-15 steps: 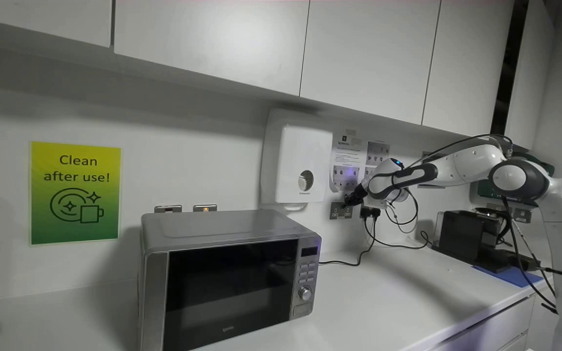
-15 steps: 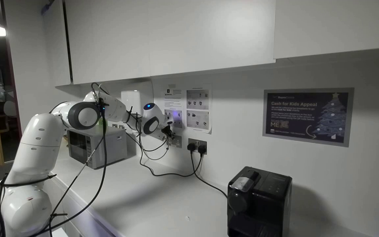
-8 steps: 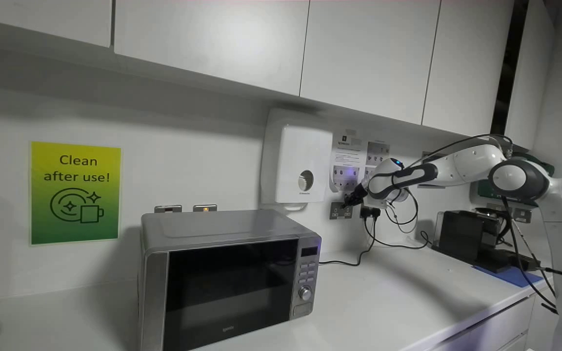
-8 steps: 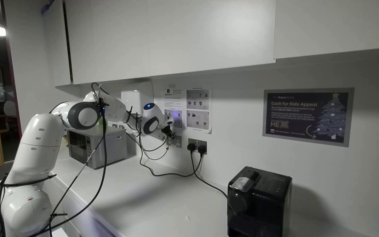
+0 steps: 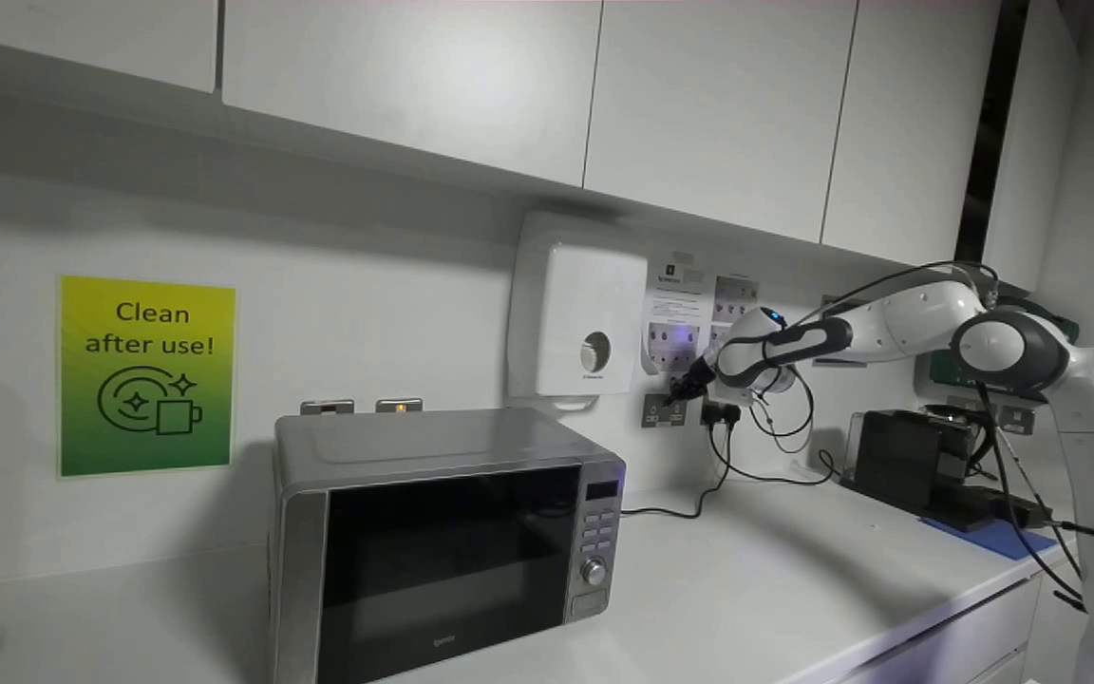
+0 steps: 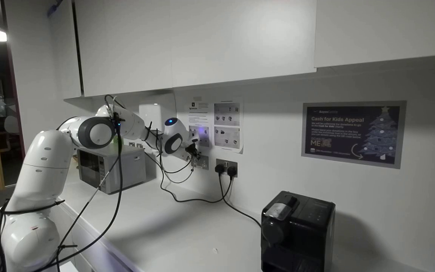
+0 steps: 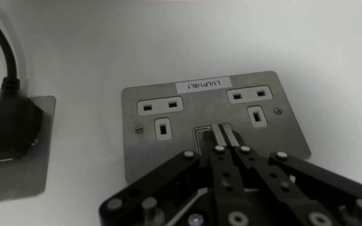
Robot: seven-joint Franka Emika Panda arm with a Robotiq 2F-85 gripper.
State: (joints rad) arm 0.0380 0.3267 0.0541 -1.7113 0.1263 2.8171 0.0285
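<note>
The gripper [image 7: 224,135] points at the wall [image 7: 74,56] with its jaws brought together, only a thin dark seam between the fingers [image 7: 217,135], and it has hold of nothing. The tips are in front of the switch panel [image 7: 200,136] at the middle of the socket [image 7: 206,110]; whether they touch it cannot be told. The socket is a metal plate on the wall, with two white outlets [image 7: 160,105], a screw [image 7: 139,129] at either side and a label [image 7: 203,85] standing upside down in the wrist view. Just beside it, a second plate [image 7: 49,119] bears two black plugs [image 6: 219,168], their cables [image 7: 7,53] dropping to the counter [image 6: 187,226]. Notices [image 6: 227,124] are fixed above the socket, one catching a violet glow; next to them hangs a white dispenser [image 5: 566,313]. Further along the counter stand a silver microwave [image 5: 447,551] and, on the opposite side of the sockets, a black coffee machine [image 6: 296,230]. Beyond are a poster [image 6: 353,134], a green sign [image 5: 146,375] and, overhead, white cupboards [image 5: 718,114].
</note>
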